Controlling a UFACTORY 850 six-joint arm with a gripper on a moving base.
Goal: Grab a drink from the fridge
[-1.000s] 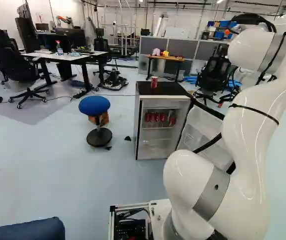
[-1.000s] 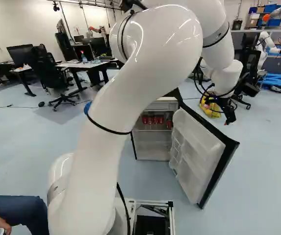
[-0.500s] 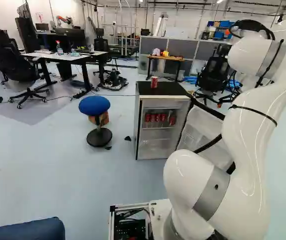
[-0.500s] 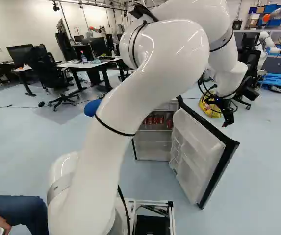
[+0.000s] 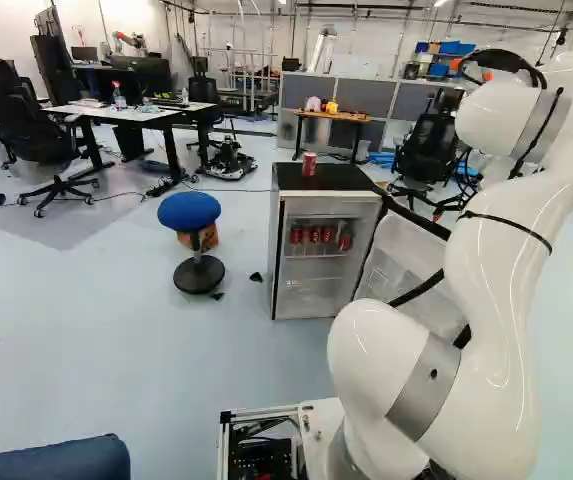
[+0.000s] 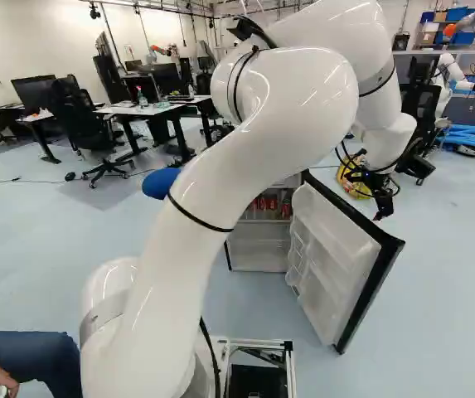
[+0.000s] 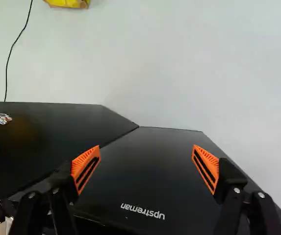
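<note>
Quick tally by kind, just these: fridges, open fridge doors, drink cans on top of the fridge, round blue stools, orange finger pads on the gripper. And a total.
Fridge: 1
Open fridge door: 1
Can on top: 1
Round blue stool: 1
Orange finger pads: 2
Total: 6

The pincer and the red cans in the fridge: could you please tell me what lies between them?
In the right base view, the open fridge door stands between the pincer and the red cans.
</note>
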